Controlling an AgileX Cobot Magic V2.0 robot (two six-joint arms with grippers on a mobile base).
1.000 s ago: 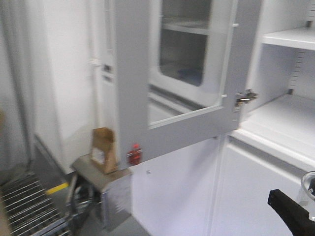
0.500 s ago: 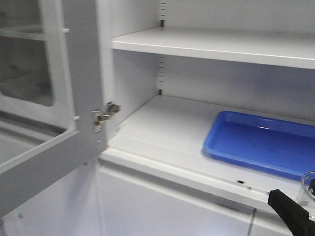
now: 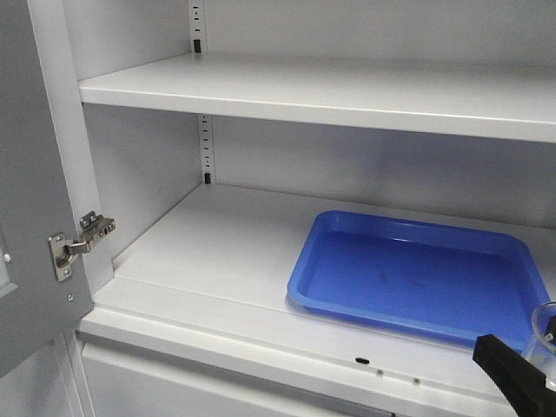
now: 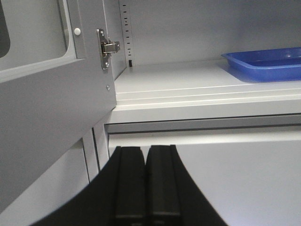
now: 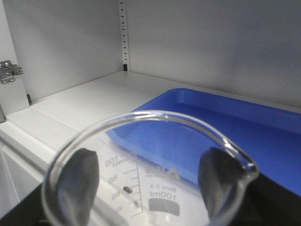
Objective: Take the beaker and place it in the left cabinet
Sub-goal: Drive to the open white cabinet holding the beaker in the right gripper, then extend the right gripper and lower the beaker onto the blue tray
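The beaker (image 5: 155,188) is clear glass with a pouring lip and a white 100 ml scale. My right gripper (image 5: 149,181) is shut on it, one dark finger (image 5: 79,181) on each side of the beaker. In the front view the beaker (image 3: 547,334) and the right gripper (image 3: 519,372) sit at the bottom right corner, in front of the lower shelf (image 3: 208,248) of the open left cabinet. My left gripper (image 4: 146,157) is shut and empty, low in front of the cabinet's lower panel.
A blue tray (image 3: 417,278) lies on the right half of the lower shelf and also shows in the wrist views (image 4: 268,61) (image 5: 244,122). An upper shelf (image 3: 347,95) spans above. The open grey door (image 3: 30,217) with its hinge (image 3: 80,243) stands at the left.
The view has swung right: the door and floor clutter slid out to the left and the open shelves with the blue tray came to the centre. The right gripper holds the beaker at the same spot.
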